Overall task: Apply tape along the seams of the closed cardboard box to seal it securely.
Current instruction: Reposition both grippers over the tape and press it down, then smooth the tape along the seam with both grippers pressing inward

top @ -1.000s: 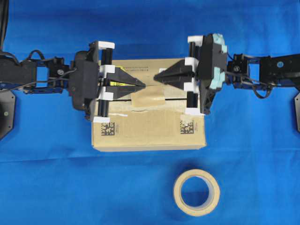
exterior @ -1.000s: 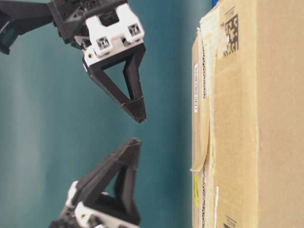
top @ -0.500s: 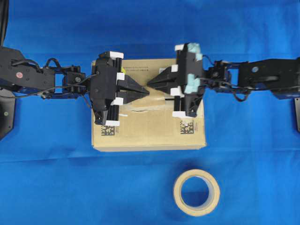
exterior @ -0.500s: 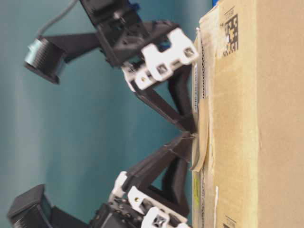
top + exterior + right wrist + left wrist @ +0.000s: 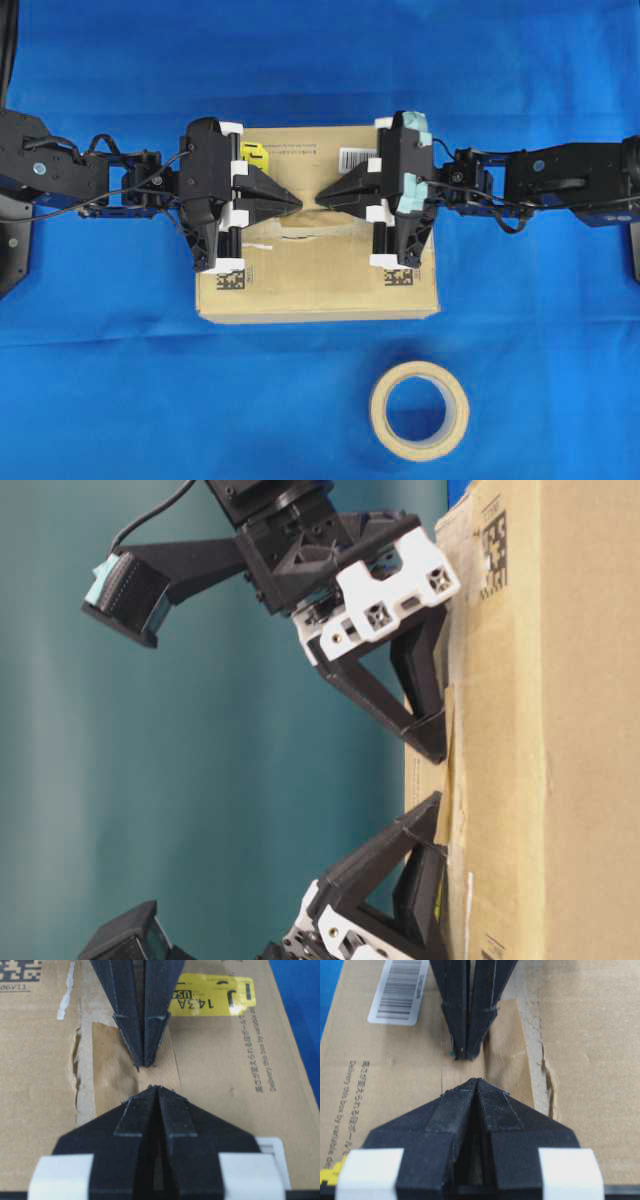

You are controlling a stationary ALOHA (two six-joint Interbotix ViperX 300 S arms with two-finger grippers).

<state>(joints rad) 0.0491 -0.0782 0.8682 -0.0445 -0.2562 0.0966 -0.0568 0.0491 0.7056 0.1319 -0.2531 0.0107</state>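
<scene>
The brown cardboard box (image 5: pixel 318 280) lies in the middle of the blue cloth. A tan piece of tape (image 5: pixel 507 1050) sits on its top, ribbed paper in both wrist views (image 5: pixel 112 1067). My left gripper (image 5: pixel 298 201) and right gripper (image 5: pixel 318 196) are both shut. They point at each other with their tips down on the tape and a small gap between them. The left wrist view shows my left gripper (image 5: pixel 476 1080) facing the right one (image 5: pixel 466 1055). At table level the tips (image 5: pixel 432 750) touch the box top. The seams are hidden under tape and grippers.
A beige tape roll (image 5: pixel 419 410) lies on the cloth in front of the box. On the box top are a yellow sticker (image 5: pixel 255 152), a barcode label (image 5: pixel 357 158), a ragged old tape strip (image 5: pixel 300 235) and two black codes (image 5: pixel 229 281).
Both shut grippers came down from above the box onto the tape. The tape's lifted edge now lies closer to the box top.
</scene>
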